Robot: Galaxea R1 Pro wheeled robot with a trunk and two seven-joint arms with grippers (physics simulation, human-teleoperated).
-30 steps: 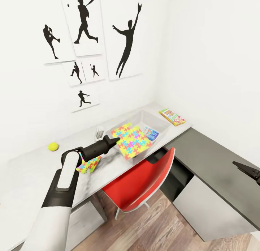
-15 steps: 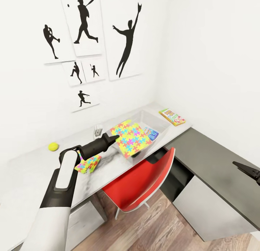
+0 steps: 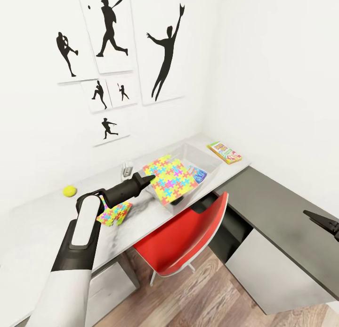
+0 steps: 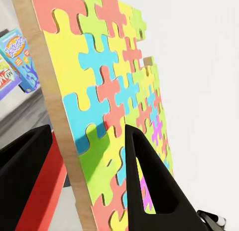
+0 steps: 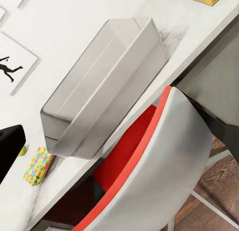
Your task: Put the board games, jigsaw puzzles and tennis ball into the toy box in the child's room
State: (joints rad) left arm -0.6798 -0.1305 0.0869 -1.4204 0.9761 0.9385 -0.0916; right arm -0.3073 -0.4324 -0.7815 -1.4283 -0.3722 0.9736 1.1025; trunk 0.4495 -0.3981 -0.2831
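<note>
While left gripper point(image 3: 149, 178) pinches jigsaw puzzle point(image 3: 171, 180) above toy box point(image 3: 213, 160), placing step; next: lower, release. Right gripper point(image 3: 325, 221) jaws: cannot tell.

Toy box point(image 3: 213, 163) mouth largely covered by the tilted jigsaw sheet point(image 3: 170, 180) held over its near side; a gap stays open at the far right end above the blue game box point(image 3: 197, 173). Red chair point(image 3: 188, 240) blocks the counter point(image 3: 42, 218) front, centre frame. Bare counter lies lower left, between tennis ball point(image 3: 69, 191) and second jigsaw point(image 3: 114, 214).
</note>
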